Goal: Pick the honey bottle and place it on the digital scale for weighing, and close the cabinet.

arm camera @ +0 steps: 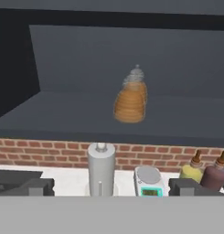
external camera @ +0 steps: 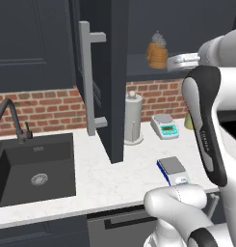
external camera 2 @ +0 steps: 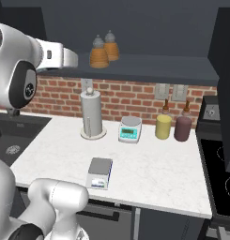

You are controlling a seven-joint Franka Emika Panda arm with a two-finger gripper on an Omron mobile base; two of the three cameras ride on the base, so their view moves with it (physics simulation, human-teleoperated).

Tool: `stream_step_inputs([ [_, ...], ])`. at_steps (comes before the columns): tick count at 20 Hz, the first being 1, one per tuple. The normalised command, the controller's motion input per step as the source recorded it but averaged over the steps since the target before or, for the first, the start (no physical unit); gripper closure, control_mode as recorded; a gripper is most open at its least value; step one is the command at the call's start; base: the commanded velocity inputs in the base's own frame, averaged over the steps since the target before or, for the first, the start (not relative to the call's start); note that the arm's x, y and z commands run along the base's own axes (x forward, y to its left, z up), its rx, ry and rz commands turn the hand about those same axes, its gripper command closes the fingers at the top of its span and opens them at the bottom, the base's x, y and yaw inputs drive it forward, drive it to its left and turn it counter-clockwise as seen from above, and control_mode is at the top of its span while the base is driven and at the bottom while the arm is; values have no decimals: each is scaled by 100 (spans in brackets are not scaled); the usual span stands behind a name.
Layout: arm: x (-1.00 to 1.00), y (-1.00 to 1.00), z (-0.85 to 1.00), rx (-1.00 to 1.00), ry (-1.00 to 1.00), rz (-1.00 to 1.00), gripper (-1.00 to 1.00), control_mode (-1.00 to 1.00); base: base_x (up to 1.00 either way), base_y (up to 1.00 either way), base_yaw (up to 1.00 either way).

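Approach to the open shelf of the tall dark navy cabinet [external camera: 112, 72] is the step in hand. Two amber-orange bottles stand there, one behind the other. I judge the squatter front one to be the honey bottle [arm camera: 129, 104], though its cap is unclear. The two-finger gripper [arm camera: 109, 189] hovers well apart from it, jaws spread wide and empty. Next it must advance level until the fingers are on both sides of the front bottle, without touching the rear ribbed bottle [arm camera: 137, 82]. The small blue scale with grey platform [external camera 2: 100, 169] waits on the white counter [external camera 2: 149, 173].
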Motion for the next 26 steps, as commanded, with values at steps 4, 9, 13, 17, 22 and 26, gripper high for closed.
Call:
stream_step_inputs([
  [4,16,-26,10,0,-3,0,-100,-100,0,0,0],
  [9,28,-19,1,0,0,0,-100,-100,0,0,0],
  [13,36,-2,0,0,-1,0,-100,-100,0,0,0],
  [17,42,0,0,0,-1,0,-100,-100,0,0,0],
  [22,45,0,0,0,-5,0,-100,-100,0,0,0],
  [26,41,0,0,0,-13,0,-100,-100,0,0,0],
])
